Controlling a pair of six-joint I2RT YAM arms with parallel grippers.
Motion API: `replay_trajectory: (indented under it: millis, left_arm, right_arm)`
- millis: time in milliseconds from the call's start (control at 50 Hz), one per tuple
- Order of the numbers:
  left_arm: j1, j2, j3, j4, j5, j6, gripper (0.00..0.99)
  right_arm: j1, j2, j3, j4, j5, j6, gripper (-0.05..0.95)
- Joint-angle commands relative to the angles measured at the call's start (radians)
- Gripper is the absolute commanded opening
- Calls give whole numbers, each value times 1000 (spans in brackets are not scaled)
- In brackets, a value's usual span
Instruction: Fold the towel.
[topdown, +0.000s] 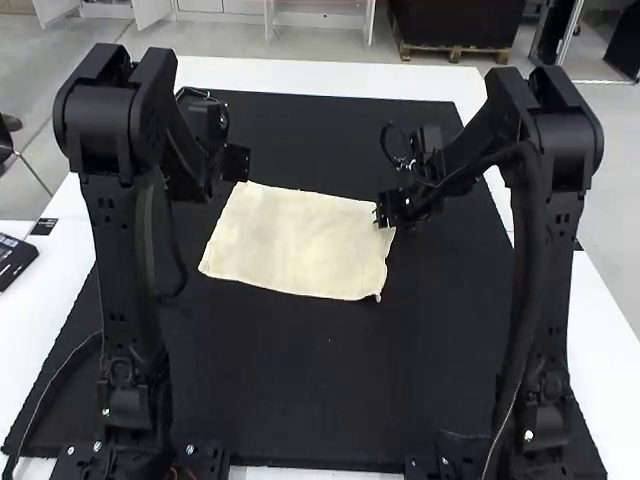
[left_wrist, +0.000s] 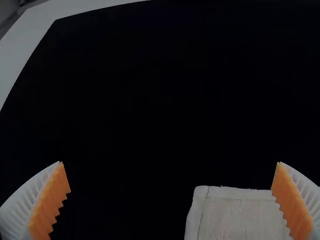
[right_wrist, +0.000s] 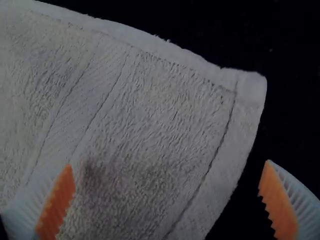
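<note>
Cream rectangular terry towel (topdown: 300, 242) lies spread on the flat black mat's (topdown: 310, 380) far half. Your ribbed white left hand (left_wrist: 170, 162) and matching right hand (right_wrist: 169, 163) both gape. Likely light, limp; pinch its far corners.

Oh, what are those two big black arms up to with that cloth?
They look set to fold the cream towel, which lies spread on the black mat. The left gripper is open near one far corner, and the right gripper is open over the other far corner. Neither seems to hold the cloth at this moment, and no fold is made so far.
</note>
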Motion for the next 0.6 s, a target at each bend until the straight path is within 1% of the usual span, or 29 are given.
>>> replay_trajectory:
  millis: [0, 160, 300, 340, 360, 380, 420, 440, 460, 480, 500, 540, 580]
  left_arm:
    - [-2, 2, -5, 5, 23, -11, 962]
    - [-2, 2, -7, -1, 41, -11, 962]
    - [-5, 2, -7, -12, 60, -27, 962]
    - [-6, 2, -7, -13, 60, -27, 962]
    - [-8, 2, -7, -13, 60, -27, 962]
    - [-8, 2, -5, -15, 60, -27, 962]
    - [-8, 2, -5, -15, 60, -27, 962]
    - [-8, 2, -5, -15, 60, -28, 962]
    - [-8, 2, -7, -16, 60, -28, 962]
    - [-8, 2, -7, -18, 60, -30, 962]
    - [-8, 2, -5, -19, 61, -30, 962]
    - [-9, 2, -7, -19, 61, -31, 962]
    - [-11, 2, -5, -21, 61, -33, 962]
  right_arm:
    - [-23, 42, 43, 12, -15, -9, 851]
    - [-31, 60, 69, 24, -15, -9, 849]
    - [-29, 85, 92, 52, -15, -9, 849]
    - [-29, 94, 102, 52, -15, -9, 846]
    - [-29, 99, 106, 52, -13, -8, 825]
    - [-29, 103, 111, 52, -15, -6, 797]
    - [-31, 110, 117, 52, -15, -3, 695]
    - [-32, 111, 115, 52, -21, -3, 623]
    - [-32, 113, 114, 55, -30, 0, 521]
    - [-35, 116, 114, 60, -32, 9, 372]
    - [-35, 117, 111, 67, -35, 34, 251]
    - [-40, 119, 102, 69, -55, 63, 220]
    - [-42, 120, 91, 70, -62, 61, 169]
